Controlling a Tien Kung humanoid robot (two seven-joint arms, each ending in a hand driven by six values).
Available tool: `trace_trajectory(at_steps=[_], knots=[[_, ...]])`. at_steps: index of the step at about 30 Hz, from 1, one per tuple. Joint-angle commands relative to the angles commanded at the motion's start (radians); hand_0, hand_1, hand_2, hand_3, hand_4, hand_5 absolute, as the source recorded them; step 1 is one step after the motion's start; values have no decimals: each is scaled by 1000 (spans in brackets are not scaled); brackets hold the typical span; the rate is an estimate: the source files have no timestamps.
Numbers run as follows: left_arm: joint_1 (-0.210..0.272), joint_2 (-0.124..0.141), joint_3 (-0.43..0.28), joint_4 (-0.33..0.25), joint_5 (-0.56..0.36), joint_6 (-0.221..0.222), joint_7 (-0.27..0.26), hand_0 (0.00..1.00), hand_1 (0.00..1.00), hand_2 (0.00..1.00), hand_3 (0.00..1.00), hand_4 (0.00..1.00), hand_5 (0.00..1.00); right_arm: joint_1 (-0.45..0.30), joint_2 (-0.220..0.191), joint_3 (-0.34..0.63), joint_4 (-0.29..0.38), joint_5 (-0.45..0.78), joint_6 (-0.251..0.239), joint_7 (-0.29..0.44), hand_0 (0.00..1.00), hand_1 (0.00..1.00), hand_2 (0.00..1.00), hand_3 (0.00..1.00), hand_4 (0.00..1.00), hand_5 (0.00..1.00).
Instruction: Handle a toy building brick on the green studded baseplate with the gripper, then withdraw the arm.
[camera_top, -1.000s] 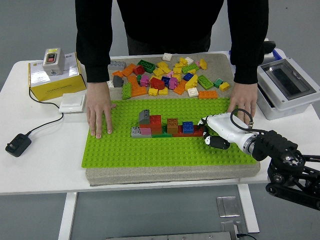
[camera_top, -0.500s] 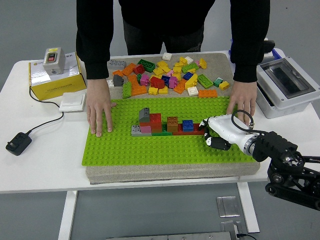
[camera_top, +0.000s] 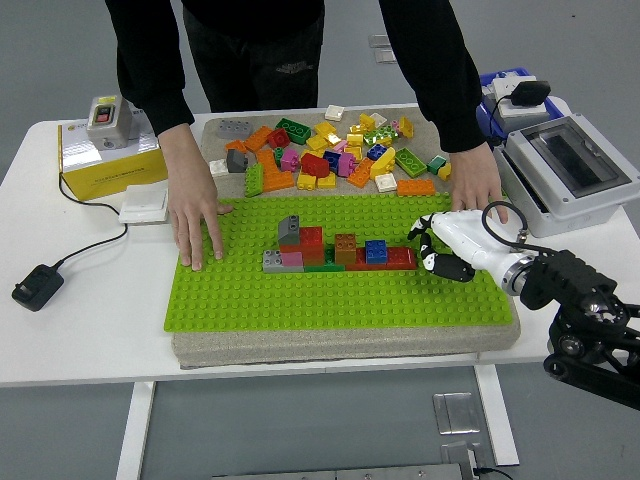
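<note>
The green studded baseplate (camera_top: 330, 300) lies on a grey pad at the table's middle. A low row of joined bricks (camera_top: 320, 250) stands on it: grey, pink, red, brown and blue, with a red brick (camera_top: 400, 258) at its right end. My right hand (camera_top: 428, 248), white with black fingertips, hovers just right of that red brick. Its fingers are loosely spread and hold nothing. A gap shows between them and the brick. The left arm is out of view.
A person stands at the far side. One hand (camera_top: 195, 228) lies flat on the baseplate's left part, the other (camera_top: 478, 188) rests at its right far corner, close behind my hand. Loose bricks (camera_top: 330, 155) lie behind. A grey box (camera_top: 565, 175) stands right, a yellow box (camera_top: 105, 155) left.
My right hand has drawn back to the right and a little farther away, uncovering the red brick's right end. The person has leaned left; the hands stay on the plate.
</note>
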Motion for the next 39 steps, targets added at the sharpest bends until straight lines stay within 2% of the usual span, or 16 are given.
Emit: trace_trajectory(at_steps=[3,7,9,13,14,15,20,21,26,27,32,33,38,39], knots=[[2,2,-1,0,4,0,2,677,628,539,628,140,643,-58,-26,80,41,-8,-8,4,100,174,725,691,2,445],[5,2,3,0,2,0,1,677,628,539,628,140,643,-145,-41,202,108,9,-49,47,100,174,725,691,2,445],[7,1,3,0,3,-1,0,678,630,540,628,140,643,-202,-36,284,141,30,-77,81,101,184,728,695,27,422],[10,-1,5,0,0,-1,1,678,630,540,628,140,643,-291,-2,422,158,93,-107,139,101,184,728,695,27,422],[11,-3,6,0,-4,-1,1,678,630,540,628,140,643,-313,14,458,154,114,-113,155,101,184,728,695,27,422],[13,-4,7,0,-6,-1,1,677,631,539,628,139,642,-329,25,488,150,128,-117,167,127,254,733,692,202,455],[20,-9,11,0,-20,1,4,677,631,539,628,139,642,-399,83,668,104,250,-135,257,127,254,733,692,202,455],[20,-10,11,0,-20,1,5,678,631,540,628,139,643,-406,89,699,95,277,-136,275,246,409,728,690,339,483],[22,-12,11,0,-27,3,7,678,631,540,628,139,643,-422,111,834,32,421,-130,369,246,409,728,690,339,483],[23,-13,12,0,-29,4,7,679,632,544,627,138,641,-422,115,855,21,447,-127,387,332,481,729,694,388,500],[25,-14,16,0,-37,4,7,679,632,544,627,138,641,-423,127,954,-16,586,-107,462,332,481,729,694,388,500],[26,-15,17,0,-36,3,8,682,637,547,628,139,642,-422,129,964,-19,610,-103,471,458,576,723,701,484,616],[32,-16,10,0,-32,2,15,682,637,547,628,139,642,-422,146,985,-37,734,-79,524,458,576,723,701,484,616],[34,-17,8,0,-31,3,16,681,642,550,628,139,642,-424,151,988,-41,764,-74,536,579,627,722,720,566,710]])
